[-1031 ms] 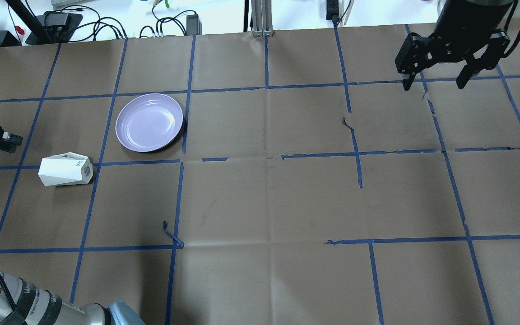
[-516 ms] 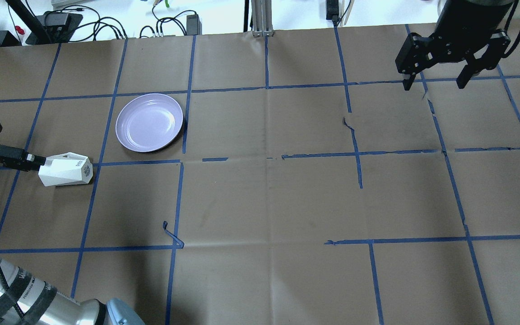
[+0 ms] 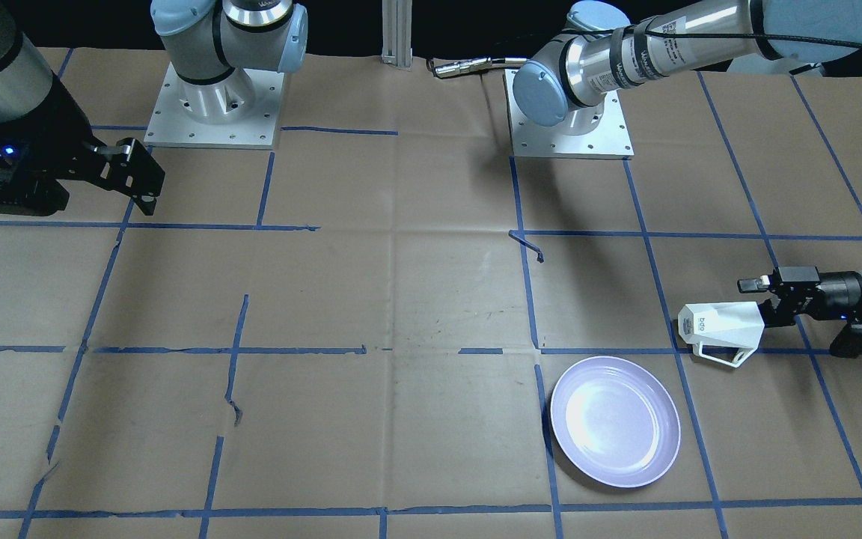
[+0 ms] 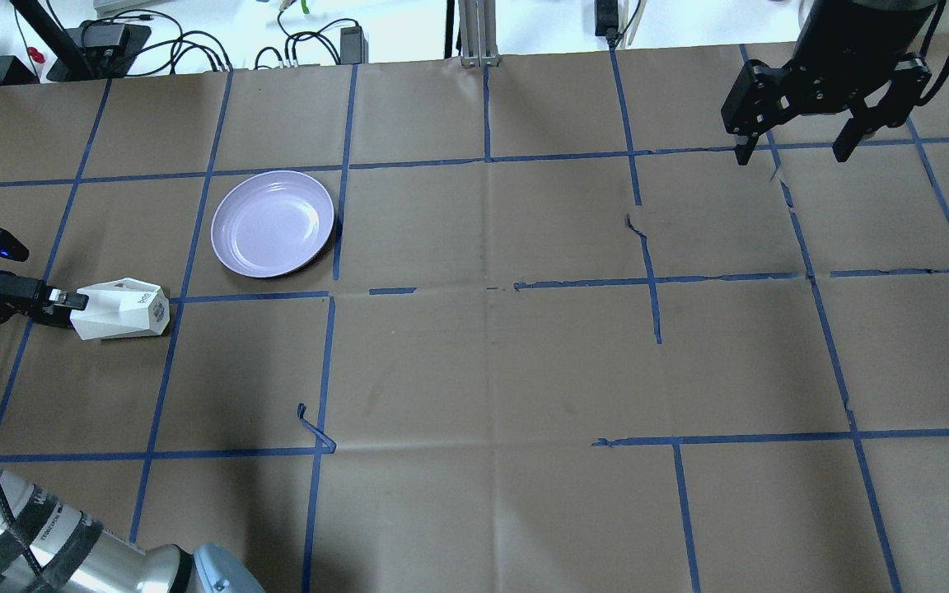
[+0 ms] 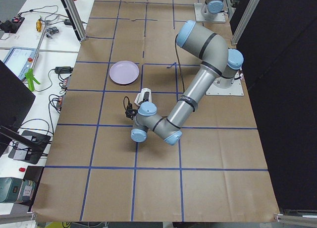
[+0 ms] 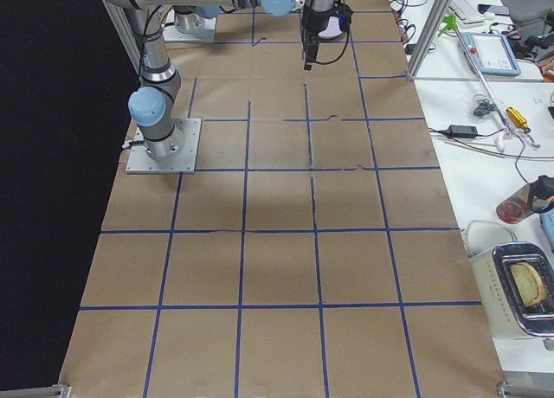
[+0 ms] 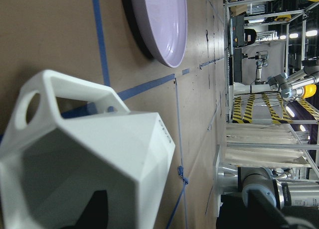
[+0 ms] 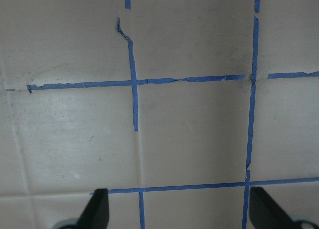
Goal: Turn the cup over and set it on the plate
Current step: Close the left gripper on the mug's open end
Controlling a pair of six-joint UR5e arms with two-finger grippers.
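The white faceted cup (image 4: 122, 310) lies on its side on the paper, handle toward the plate, print at its right end. The lavender plate (image 4: 273, 223) sits just beyond it to the right. My left gripper (image 4: 71, 303) lies level at the cup's left end, open, with one finger over the cup's edge. In the front view one finger sticks out above the cup (image 3: 723, 326), on the side away from the plate (image 3: 615, 421). The left wrist view is filled by the cup (image 7: 99, 154), the plate (image 7: 164, 25) behind it. My right gripper (image 4: 792, 152) hangs open and empty at the far right.
Brown paper with a blue tape grid covers the table (image 4: 483, 371). A loose curl of tape (image 4: 314, 428) sticks up to the right of the cup's square. Cables and power bricks (image 4: 194, 45) lie beyond the far edge.
My left gripper has come in from the left edge and down to the cup's left end, one finger now over the cup's edge. The cup, plate and right arm have not moved.
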